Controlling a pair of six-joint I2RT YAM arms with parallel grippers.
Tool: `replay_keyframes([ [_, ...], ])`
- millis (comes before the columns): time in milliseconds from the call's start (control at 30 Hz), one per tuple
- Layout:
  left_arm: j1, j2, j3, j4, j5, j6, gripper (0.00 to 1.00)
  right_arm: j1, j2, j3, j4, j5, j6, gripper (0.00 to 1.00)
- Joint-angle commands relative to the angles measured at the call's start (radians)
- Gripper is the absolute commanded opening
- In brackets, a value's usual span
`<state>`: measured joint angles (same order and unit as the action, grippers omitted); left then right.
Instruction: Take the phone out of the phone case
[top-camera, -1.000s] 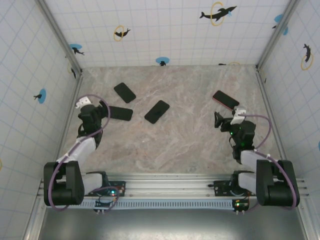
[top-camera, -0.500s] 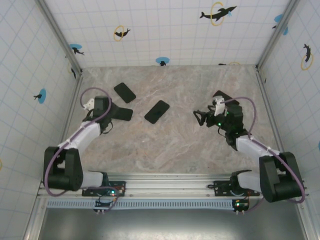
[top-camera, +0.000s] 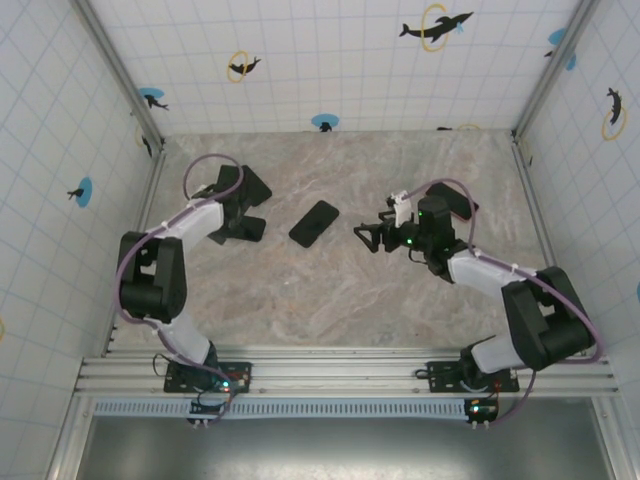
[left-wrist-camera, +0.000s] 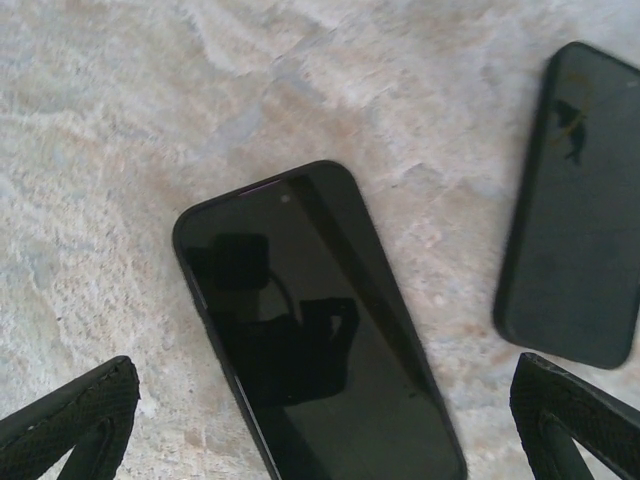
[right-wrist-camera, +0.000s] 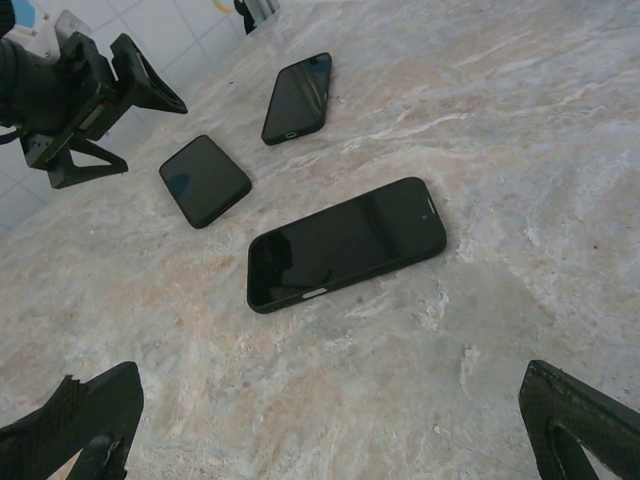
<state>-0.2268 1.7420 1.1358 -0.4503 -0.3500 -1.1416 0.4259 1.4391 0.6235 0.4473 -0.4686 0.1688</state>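
Note:
A black phone in a black case (right-wrist-camera: 345, 243) lies screen up in the middle of the table (top-camera: 314, 222). My right gripper (right-wrist-camera: 330, 430) is open and hovers just right of it (top-camera: 362, 236), with bare table between its fingers. My left gripper (left-wrist-camera: 320, 440) is open above another black phone (left-wrist-camera: 320, 330), which lies screen up at the left (top-camera: 252, 231). A third black phone (left-wrist-camera: 575, 260) lies close beside that one (top-camera: 258, 185). From these views I cannot tell whether the two left phones are in cases.
A fourth phone with a reddish edge (top-camera: 452, 197) lies at the right, partly behind my right arm. Tiled walls close in the marble table (top-camera: 330, 290) on three sides. The left gripper (right-wrist-camera: 80, 100) shows from the right wrist view.
Both arms have moved further in over the table. The left gripper has come over the two left phones. The right gripper has swung left to the middle phone. Both stay open.

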Motion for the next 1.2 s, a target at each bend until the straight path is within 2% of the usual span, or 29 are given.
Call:
replay_keyframes([
  [0, -0.015, 0.042, 0.054, -0.109, -0.023, -0.081, 0.98, 0.013, 0.028, 0.040, -0.015, -0.004, 0.010, 0.99],
  [233, -0.025, 0.159, 0.164, -0.230, -0.017, -0.132, 0.98, 0.013, 0.074, 0.042, 0.005, -0.007, 0.025, 0.99],
  [933, -0.049, 0.299, 0.264, -0.281, 0.016, -0.133, 0.98, -0.017, 0.124, 0.044, 0.046, -0.057, 0.067, 0.99],
  [1167, -0.049, 0.351, 0.318, -0.368, 0.029, -0.200, 0.98, -0.045, 0.128, 0.035, 0.066, -0.103, 0.100, 0.99],
])
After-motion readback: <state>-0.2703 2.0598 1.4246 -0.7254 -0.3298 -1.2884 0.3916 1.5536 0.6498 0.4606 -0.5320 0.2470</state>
